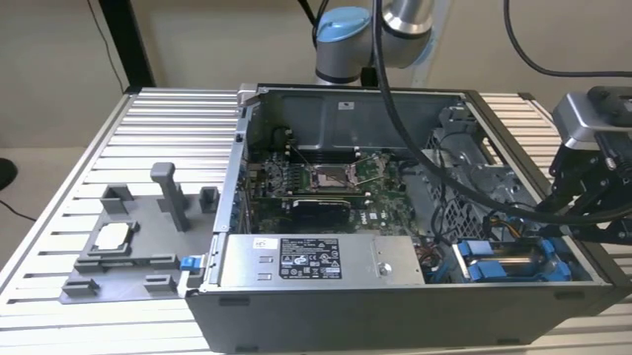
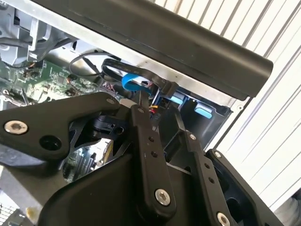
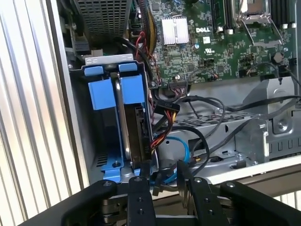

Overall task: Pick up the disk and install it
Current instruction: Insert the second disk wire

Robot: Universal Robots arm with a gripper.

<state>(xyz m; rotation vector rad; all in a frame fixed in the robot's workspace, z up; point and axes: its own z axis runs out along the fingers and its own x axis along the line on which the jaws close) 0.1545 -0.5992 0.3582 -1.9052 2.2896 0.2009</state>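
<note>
First wrist view: nearest the lens, the black gripper (image 3: 162, 170) has its two fingers set a moderate way apart. Nothing is clamped between them, and loose cables lie behind the gap. One fingertip (image 3: 142, 170) sits just at the near end of the disk (image 3: 135, 127). The disk stands on edge in the drive bay at the case corner, framed by its blue carrier (image 3: 106, 92). Beside it hang red, yellow and black wires (image 3: 164, 120) and a blue cable (image 3: 182, 143). Farther off lies the green motherboard (image 3: 221, 47), with small white lettering and a ribbed silver heatsink (image 3: 175, 30).

In the exterior view the disk (image 1: 516, 260) sits in the near corner of the case (image 1: 395, 318), toward that view's right. The grey power-supply box (image 1: 316, 259) beside it carries a white printed label. A grey fixture (image 1: 148, 222) rests on the slatted bench (image 1: 168, 118).
</note>
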